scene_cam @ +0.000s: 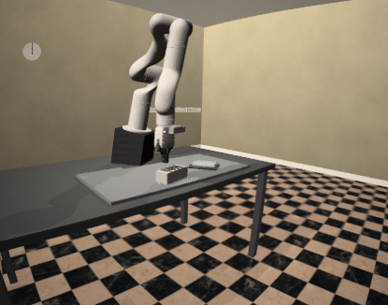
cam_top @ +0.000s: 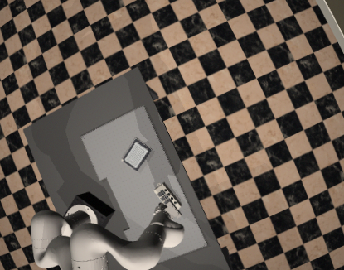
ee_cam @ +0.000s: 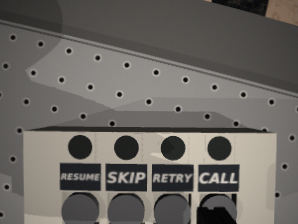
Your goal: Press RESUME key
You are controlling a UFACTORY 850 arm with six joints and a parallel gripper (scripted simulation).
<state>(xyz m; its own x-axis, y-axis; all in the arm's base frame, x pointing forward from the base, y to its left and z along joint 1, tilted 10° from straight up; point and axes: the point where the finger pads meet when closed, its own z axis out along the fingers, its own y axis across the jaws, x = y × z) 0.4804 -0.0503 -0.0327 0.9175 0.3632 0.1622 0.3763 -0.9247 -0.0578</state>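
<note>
The operator panel (ee_cam: 150, 175) is a pale box with four dark, unlit lamps in a row. Below them are the labels RESUME (ee_cam: 80, 177), SKIP (ee_cam: 126, 177), RETRY (ee_cam: 172, 178) and CALL (ee_cam: 218, 177). A row of grey round keys runs along the bottom edge, with the RESUME key (ee_cam: 80, 209) at the far left. My gripper (ee_cam: 217, 210) is shut and empty. Its dark fingertips overlap the CALL key at the far right in the wrist view. In the side view the gripper (scene_cam: 165, 152) hangs a little above the panel (scene_cam: 171, 173). From above, the panel (cam_top: 167, 195) lies just beyond the wrist.
The panel rests on a grey perforated mat (cam_top: 133, 166) on a dark table. A small framed perforated plate (cam_top: 137, 154) lies further along the mat. The arm's black base block (scene_cam: 131, 146) stands behind. The table edge is close to the panel's right.
</note>
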